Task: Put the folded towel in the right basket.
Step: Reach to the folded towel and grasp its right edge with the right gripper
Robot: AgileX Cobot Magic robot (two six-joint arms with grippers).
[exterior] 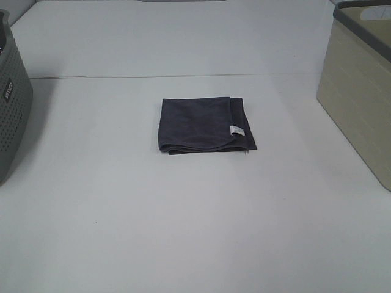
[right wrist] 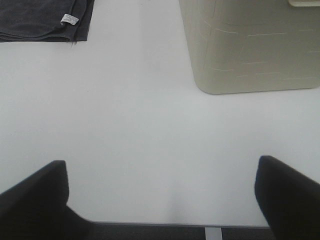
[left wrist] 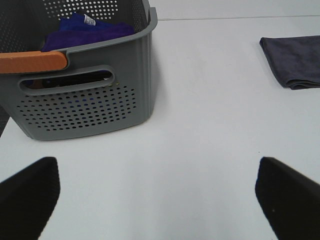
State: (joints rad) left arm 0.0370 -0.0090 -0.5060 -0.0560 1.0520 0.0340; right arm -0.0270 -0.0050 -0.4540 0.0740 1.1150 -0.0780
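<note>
Going in with the right end effector (right wrist: 161, 172), open and empty, seems best. Pinch every layer of the towel (exterior: 204, 124) so nothing unfolds.

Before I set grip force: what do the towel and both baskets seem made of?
Towel: soft dark grey cloth, probably microfibre; matte nap, folded layers, sewn label. Left basket: matte grey moulded plastic, perforated walls. Right basket: probably beige plastic, faint moulded lines.
</note>
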